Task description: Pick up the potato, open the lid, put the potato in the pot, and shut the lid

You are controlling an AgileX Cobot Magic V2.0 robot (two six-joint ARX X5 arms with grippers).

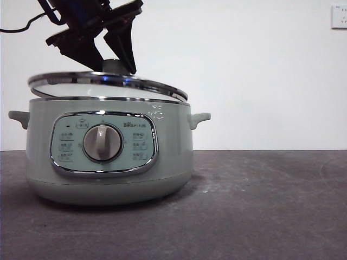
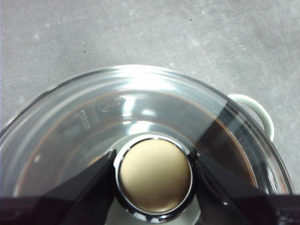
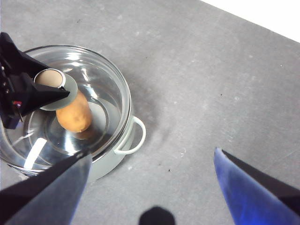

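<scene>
The left gripper [image 2: 154, 176] is clamped on the round knob [image 2: 154, 174] of the lid [image 2: 140, 93], one black jaw pressed against each side of it. In the front view this gripper [image 1: 111, 65] comes down from the upper left, its jaws angled steeply onto the knob [image 1: 113, 66], a black cable trailing off behind the arm. The lid [image 1: 108, 84] is tilted: its steel rim stands clear of the pot [image 1: 108, 173] on the side nearer the left edge of the front view, while the opposite side sits close to the pot's rim, whether touching or not cannot be told.

Through the glass in the right wrist view, the potato [image 3: 74, 114] lies on the floor of the pot [image 3: 112, 159], under the lid [image 3: 98, 89] and partly hidden by the knob [image 3: 50, 79] and the left gripper [image 3: 28, 89].

The right gripper [image 3: 150, 187] hangs high above the grey table [image 3: 211, 84], beside the pot and apart from it, its jaws spread wide and holding nothing.

On the pot's front a chrome-framed control panel [image 1: 103, 143] surrounds a round dial [image 1: 102, 142]. A short brand word is printed above the dial to its right, too small to read with certainty; small icons flank the dial. A white wall socket [image 1: 339, 16] sits high on the wall.
</scene>
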